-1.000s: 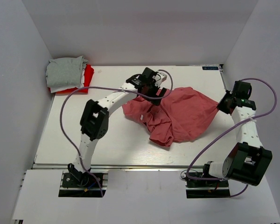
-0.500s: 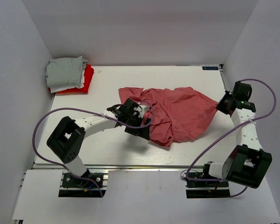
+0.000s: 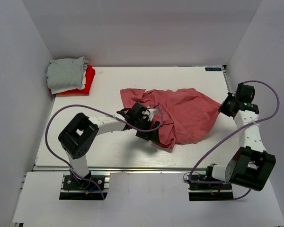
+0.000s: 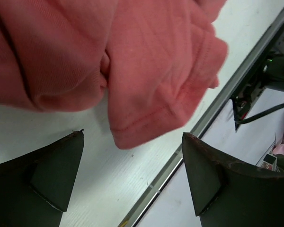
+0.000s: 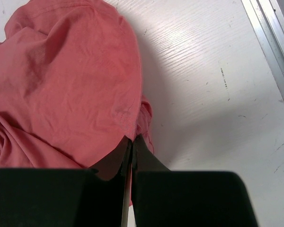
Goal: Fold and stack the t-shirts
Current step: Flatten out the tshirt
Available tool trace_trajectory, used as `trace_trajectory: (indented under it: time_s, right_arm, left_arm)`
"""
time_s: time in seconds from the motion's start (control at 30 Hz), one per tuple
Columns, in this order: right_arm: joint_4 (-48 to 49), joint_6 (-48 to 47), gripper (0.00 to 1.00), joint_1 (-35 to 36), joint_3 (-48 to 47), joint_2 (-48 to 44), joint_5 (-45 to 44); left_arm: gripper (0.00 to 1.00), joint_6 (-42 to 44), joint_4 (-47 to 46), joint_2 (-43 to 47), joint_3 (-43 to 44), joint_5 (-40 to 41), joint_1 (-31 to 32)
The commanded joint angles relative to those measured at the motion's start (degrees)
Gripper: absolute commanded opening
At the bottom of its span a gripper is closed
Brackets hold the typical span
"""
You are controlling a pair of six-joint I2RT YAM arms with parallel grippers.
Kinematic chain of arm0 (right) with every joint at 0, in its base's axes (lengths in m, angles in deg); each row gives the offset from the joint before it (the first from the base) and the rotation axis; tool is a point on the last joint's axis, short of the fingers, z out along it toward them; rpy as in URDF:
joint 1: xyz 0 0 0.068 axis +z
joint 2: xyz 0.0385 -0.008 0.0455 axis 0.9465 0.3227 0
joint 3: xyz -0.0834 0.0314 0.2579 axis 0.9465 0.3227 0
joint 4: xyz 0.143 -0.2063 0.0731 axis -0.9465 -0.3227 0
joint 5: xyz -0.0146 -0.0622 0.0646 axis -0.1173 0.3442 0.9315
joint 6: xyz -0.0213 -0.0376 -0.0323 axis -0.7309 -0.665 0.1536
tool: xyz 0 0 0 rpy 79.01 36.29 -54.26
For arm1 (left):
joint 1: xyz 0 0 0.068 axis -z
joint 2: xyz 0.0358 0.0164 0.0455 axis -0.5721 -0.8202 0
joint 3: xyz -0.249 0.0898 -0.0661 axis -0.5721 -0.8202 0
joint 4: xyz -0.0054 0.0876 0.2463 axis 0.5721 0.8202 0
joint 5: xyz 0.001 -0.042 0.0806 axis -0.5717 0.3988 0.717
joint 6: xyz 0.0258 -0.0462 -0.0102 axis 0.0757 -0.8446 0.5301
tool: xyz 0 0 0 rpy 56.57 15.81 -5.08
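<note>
While the left gripper (image 4: 132,135) held its fingers wide apart, a bunched fold of the salmon-pink t-shirt (image 3: 189,111) lay on the table (image 3: 85,137) just ahead of them, reaching into the gap. The right gripper (image 5: 131,140) was clamped on the shirt's opposite edge, so the cloth ran lengthwise between the two. Neck and sleeves were lost in the crumple. The folded stack (image 3: 68,75) sat well apart from both.

We see a white table (image 3: 104,142) filling the middle of the frame. A crumpled pink shirt (image 3: 189,113) lies on it right of centre, and at its upper left corner sits a folded stack (image 3: 68,75), grey on top, red beneath
</note>
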Motion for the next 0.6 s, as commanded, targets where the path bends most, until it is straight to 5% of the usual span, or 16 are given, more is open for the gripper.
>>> trace_trajectory:
  time_s: [0.0, 0.27, 0.47, 0.57]
  right_arm:
    - [1.1, -0.1, 0.0, 0.0, -0.4, -1.1, -1.8]
    - [0.8, -0.2, 0.0, 0.0, -0.2, -1.4, -1.9]
    - [0.4, -0.5, 0.0, -0.1, -0.5, -1.5, -2.1]
    - [0.6, -0.6, 0.0, -0.1, -0.6, -1.9, -2.0]
  left_arm:
    - [0.89, 0.7, 0.0, -0.9, 2.7, 0.2, 0.8]
    - [0.59, 1.2, 1.2, -4.4, 8.2, 0.2, 1.9]
    - [0.07, 3.1, 4.9, -3.9, 10.3, 0.2, 1.9]
    - [0.0, 3.7, 6.5, -1.5, 8.8, -0.4, 1.9]
